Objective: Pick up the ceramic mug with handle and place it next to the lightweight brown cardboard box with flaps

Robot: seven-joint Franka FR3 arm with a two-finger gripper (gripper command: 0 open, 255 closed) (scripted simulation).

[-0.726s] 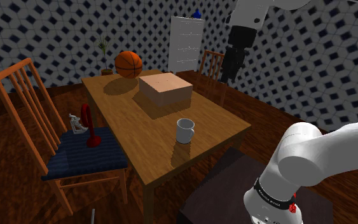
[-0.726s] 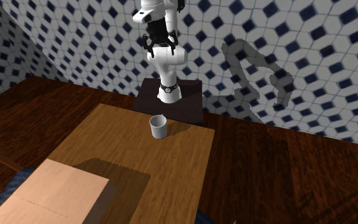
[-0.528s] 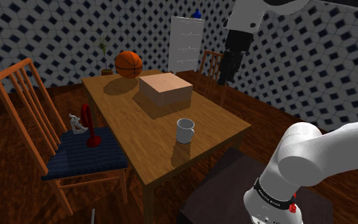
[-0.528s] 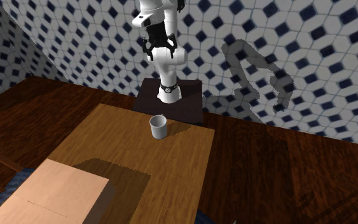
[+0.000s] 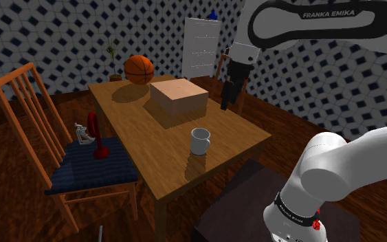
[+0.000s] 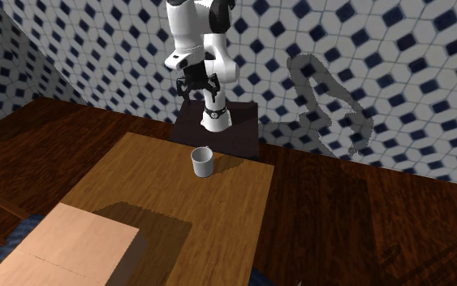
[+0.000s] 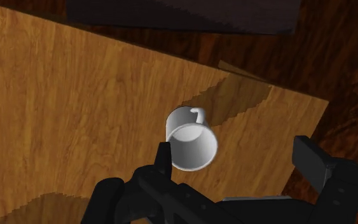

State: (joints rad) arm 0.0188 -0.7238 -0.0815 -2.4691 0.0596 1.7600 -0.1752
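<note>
A white mug [image 5: 200, 141] with a handle stands upright near the table's [image 5: 137, 130] front end. The brown cardboard box [image 5: 178, 98] sits closed at mid-table, apart from the mug. My gripper [image 5: 227, 102] hangs in the air above the table on the shoulder view's right, open and holding nothing. In the second exterior view the gripper [image 6: 196, 89] is well above the mug [image 6: 203, 162], and the box [image 6: 60, 248] lies at the lower left. The wrist view looks down on the mug [image 7: 191, 139], close to one finger [image 7: 164, 154] of the gripper [image 7: 234, 158], untouched.
A basketball [image 5: 139, 69] rests at the table's far end beside a small plant [image 5: 113, 56]. A wooden chair [image 5: 27, 110] with a blue cushion holds a red object [image 5: 97, 137]. Another chair [image 5: 229, 67] and a white chest of drawers stand behind. The dark stand [image 6: 239, 134] is past the mug.
The arm has swung down and the gripper has dropped lower, closer to the table and the mug. Mug and box have stayed in place.
</note>
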